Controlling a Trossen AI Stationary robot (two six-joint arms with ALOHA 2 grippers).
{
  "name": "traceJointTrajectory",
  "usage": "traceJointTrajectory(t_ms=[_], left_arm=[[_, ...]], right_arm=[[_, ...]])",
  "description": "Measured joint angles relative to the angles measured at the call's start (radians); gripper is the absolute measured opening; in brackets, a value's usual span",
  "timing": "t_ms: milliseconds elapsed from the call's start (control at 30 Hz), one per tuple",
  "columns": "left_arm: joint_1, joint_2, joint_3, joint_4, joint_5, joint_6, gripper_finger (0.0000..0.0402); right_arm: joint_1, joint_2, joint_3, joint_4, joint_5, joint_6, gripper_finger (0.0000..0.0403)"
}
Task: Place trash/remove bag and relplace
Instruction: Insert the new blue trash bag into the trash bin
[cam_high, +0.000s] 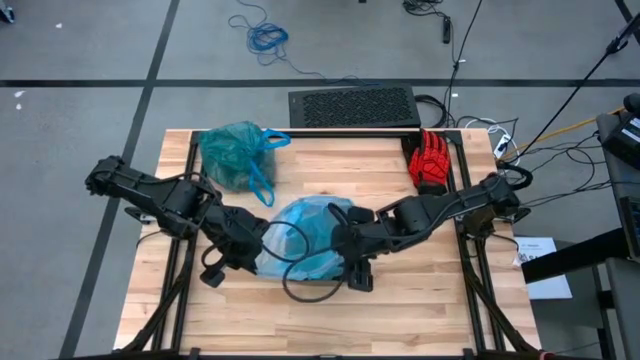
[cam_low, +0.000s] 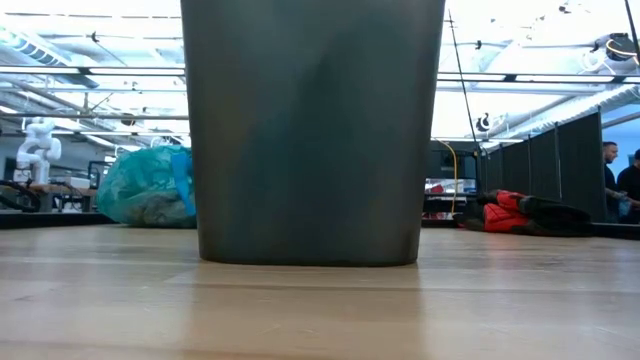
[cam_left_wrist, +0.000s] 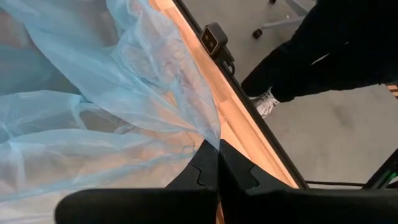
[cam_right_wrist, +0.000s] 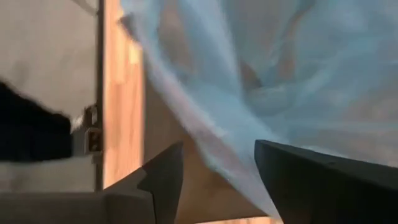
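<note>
high view: left gripper (cam_high: 262, 240) clamps the paler bag's (cam_high: 305, 235) left edge at table centre; right gripper (cam_high: 345, 240) stands parted, film between its fingers (cam_right_wrist: 158, 180). advice: hold the left pinch taut before regripping. tied teal-green bag (cam_high: 233, 155), translucent, blue loops, sits rear-left.

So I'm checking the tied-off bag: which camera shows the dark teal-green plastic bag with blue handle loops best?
The high view: the dark teal-green plastic bag sits whole at the table's far left, blue loops visible, apart from both arms. The low view shows its side beside the dark grey bin. Neither wrist view shows it, only the pale sky-blue bag.
</note>
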Motion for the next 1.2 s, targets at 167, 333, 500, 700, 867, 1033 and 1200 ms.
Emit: traceJointTrajectory(t_ms=[167, 333, 500, 700, 867, 1033, 1200], left_arm=[[0.0, 0.0, 0.0, -0.003, -0.007, -0.024, 0.0], [0.0, 0.0, 0.0, -0.003, -0.008, -0.073, 0.0], [0.0, 0.0, 0.0, -0.002, -0.04, -0.151, 0.0], [0.0, 0.0, 0.0, 0.024, -0.09, -0.245, 0.0], [-0.016, 0.0, 0.0, 0.104, -0.095, -0.318, 0.0], [-0.073, 0.0, 0.0, 0.116, -0.18, -0.355, 0.0], [-0.134, 0.0, -0.014, 0.09, -0.289, -0.403, 0.0]], right_arm=[[-0.003, 0.029, -0.002, -0.007, -0.063, -0.026, 0.0135], [0.019, 0.012, -0.002, -0.013, -0.068, 0.061, 0.0018], [0.094, -0.001, 0.0, -0.005, -0.068, 0.154, 0.0015], [0.183, -0.002, 0.0, -0.002, 0.054, 0.271, 0.0002], [0.23, 0.0, 0.0, -0.004, 0.103, 0.349, 0.0001], [0.248, 0.009, 0.0, -0.026, 0.159, 0.401, 0.0001], [0.249, 0.02, 0.0, -0.032, 0.166, 0.413, 0.0]])
